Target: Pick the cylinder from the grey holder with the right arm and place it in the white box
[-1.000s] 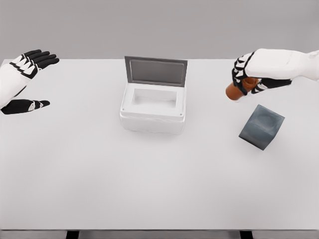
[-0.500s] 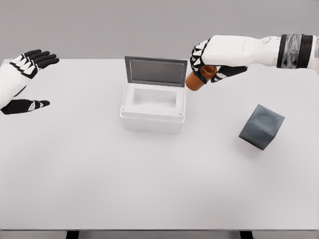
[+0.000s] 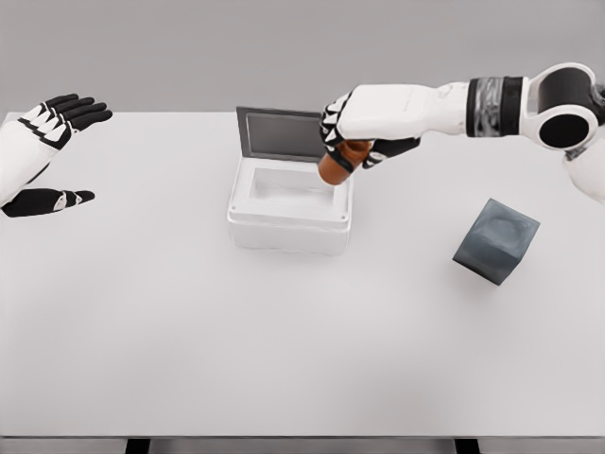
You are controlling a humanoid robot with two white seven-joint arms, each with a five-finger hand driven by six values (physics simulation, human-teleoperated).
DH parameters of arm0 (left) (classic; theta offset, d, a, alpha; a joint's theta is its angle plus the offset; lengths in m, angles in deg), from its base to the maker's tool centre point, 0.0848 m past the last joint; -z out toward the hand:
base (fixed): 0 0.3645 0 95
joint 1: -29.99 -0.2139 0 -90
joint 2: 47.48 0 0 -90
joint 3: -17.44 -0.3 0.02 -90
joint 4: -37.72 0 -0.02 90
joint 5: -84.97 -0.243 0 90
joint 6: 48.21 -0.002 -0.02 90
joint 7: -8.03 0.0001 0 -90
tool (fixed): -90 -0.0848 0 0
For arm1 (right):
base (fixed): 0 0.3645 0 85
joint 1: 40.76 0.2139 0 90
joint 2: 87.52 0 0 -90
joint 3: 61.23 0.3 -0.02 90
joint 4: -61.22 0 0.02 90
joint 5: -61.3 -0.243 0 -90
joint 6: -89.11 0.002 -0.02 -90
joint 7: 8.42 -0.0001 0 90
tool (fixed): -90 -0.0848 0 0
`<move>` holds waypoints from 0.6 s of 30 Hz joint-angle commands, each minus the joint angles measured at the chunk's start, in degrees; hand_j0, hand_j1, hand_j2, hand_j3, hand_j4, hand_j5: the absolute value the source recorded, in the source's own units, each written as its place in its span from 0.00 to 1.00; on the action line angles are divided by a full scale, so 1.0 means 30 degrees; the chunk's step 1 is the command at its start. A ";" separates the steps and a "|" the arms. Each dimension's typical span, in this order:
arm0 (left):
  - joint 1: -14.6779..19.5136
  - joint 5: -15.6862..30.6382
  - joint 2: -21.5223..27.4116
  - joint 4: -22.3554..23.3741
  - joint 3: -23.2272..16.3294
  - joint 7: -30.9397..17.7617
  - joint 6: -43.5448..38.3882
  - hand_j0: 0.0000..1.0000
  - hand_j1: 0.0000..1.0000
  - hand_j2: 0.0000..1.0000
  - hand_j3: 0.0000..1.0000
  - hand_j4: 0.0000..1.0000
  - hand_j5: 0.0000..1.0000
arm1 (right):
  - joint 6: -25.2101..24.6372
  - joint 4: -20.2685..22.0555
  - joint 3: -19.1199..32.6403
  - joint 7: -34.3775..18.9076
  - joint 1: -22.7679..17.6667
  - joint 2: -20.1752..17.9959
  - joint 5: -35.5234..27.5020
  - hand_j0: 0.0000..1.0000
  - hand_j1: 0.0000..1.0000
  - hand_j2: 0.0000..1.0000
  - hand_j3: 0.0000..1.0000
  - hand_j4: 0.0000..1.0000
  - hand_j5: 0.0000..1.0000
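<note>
We have swung our right hand (image 3: 354,132) leftward across the table from beside the grey holder (image 3: 495,240), and now it hangs over the right rim of the white box (image 3: 291,206), fingers clenched around the orange-brown cylinder (image 3: 336,165), which tilts down toward the open cavity. That puts us, by our reading, at the brink of the drop (a little further left and down should clear the rim). The raised lid (image 3: 295,134) stands just behind the hand and looks like the only thing to mind, while the emptied holder sits well apart at the right and our left hand (image 3: 38,151) rests splayed and holding nothing at the far left edge.
</note>
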State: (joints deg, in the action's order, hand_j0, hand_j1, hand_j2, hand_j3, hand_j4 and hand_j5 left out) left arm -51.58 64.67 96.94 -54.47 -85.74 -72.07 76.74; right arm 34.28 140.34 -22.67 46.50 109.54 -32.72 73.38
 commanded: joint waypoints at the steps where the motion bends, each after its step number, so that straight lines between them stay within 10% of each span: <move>1: 0.0000 0.0117 0.0024 -0.0002 -0.0002 0.0011 0.0016 1.00 1.00 1.00 1.00 1.00 1.00 | -0.0059 -0.0064 -0.0257 0.0029 0.0000 0.0075 0.0016 0.18 0.18 0.18 0.18 0.18 0.18; 18: 0.0000 0.0117 0.0024 -0.0002 -0.0002 0.0011 0.0016 1.00 1.00 1.00 1.00 1.00 1.00 | -0.0059 -0.0181 -0.0755 0.0029 0.0059 0.0133 0.0367 0.19 0.19 0.19 0.19 0.19 0.19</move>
State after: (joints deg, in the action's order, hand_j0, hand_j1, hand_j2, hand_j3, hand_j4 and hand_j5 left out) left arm -51.49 64.67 96.94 -54.47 -85.76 -72.07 76.74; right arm 34.27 139.78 -24.91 46.51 109.80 -32.32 74.68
